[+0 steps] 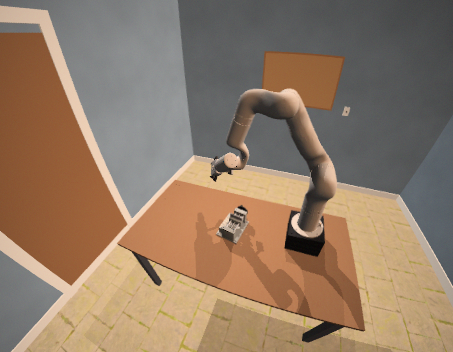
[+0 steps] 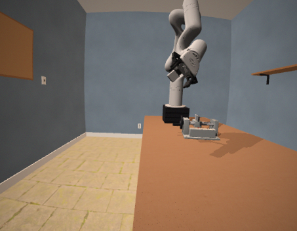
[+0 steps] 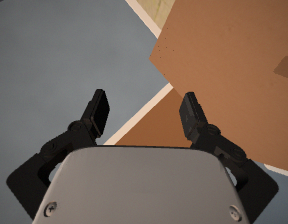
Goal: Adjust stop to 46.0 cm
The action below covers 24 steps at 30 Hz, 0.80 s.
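Note:
The grey stop fixture (image 1: 228, 232) (image 2: 202, 132) stands on the table. Its dark handwheel (image 2: 181, 122) is at the fixture's left end in the exterior view and shows as a small dark shape at the far end in the top view. The stop (image 2: 197, 122) is an upright grey block on the screw between the end posts. Any scale reading is too small to tell. My gripper (image 1: 213, 169) (image 2: 183, 70) (image 3: 144, 100) is open and empty, high above the table and well away from the handwheel. The fixture is out of the wrist view.
The brown table (image 1: 162, 220) (image 2: 178, 184) (image 3: 235, 65) carries the fixture and the arm's black base (image 1: 304, 244) (image 2: 176, 115). A wall shelf (image 2: 277, 70) is at the right in the exterior view. A brown door (image 1: 37, 150) is at the left in the top view.

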Motion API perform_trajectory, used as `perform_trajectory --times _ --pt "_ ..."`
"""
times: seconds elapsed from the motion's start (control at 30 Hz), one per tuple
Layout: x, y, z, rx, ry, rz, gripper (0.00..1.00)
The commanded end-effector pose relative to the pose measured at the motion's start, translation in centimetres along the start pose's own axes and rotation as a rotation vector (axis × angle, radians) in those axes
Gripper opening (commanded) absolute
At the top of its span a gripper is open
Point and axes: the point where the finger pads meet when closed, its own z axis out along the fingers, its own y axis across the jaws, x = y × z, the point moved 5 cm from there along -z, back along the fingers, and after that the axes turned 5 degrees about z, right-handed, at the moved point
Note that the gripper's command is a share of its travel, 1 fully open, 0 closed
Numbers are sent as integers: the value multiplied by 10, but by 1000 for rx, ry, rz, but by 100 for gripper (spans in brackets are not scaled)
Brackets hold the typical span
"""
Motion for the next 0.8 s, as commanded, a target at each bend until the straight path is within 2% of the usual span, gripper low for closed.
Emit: perform_trajectory --times 0.0,0.13,0.2,0.3,0.33,0.4,0.43,0.47,0.5,0.57,0.6,0.7,0.73,0.77 --pt "17 11 -5 -104 -54 -128 100" --pt "17 11 -5 -104 -54 -128 100" --pt "37 25 -13 -196 -75 -246 100" --pt "37 25 -13 -196 -75 -246 100" --pt "48 32 -18 -239 -83 -303 100" --pt "48 32 -18 -239 -83 -303 100" --pt "59 38 -23 -281 -89 -358 100" --pt "59 38 -23 -281 -89 -358 100" --pt "70 44 -28 -322 -94 -410 100" --pt "70 44 -28 -322 -94 -410 100" --pt "81 50 -33 -360 -97 -460 100" --pt "81 50 -33 -360 -97 -460 100" --pt "92 55 -38 -396 -100 -508 100" --pt "92 55 -38 -396 -100 -508 100"
